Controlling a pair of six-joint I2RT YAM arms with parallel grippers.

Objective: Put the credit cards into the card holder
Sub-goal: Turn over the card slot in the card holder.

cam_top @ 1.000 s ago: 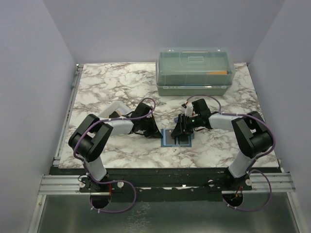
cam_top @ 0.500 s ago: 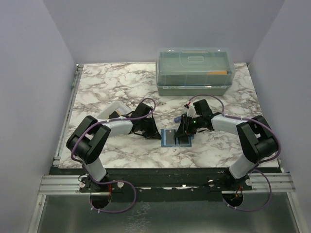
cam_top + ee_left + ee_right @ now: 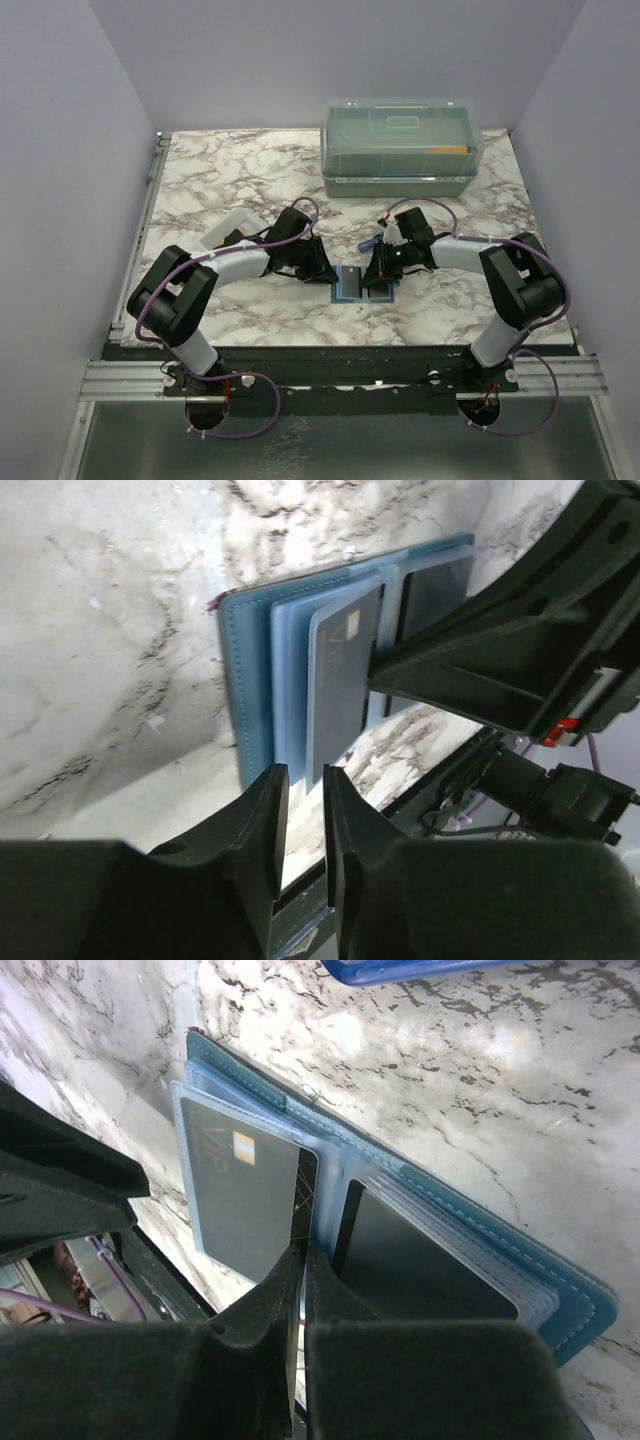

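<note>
Found right gripper [image 3: 302, 1260] pinched shut on credit card [image 3: 235, 1195] edge inside card holder [image 3: 560, 1282]; left gripper [image 3: 303, 778] narrowly parted, holding nothing.

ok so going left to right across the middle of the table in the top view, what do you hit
small white tray → left gripper → teal card holder → right arm's elbow
</note>
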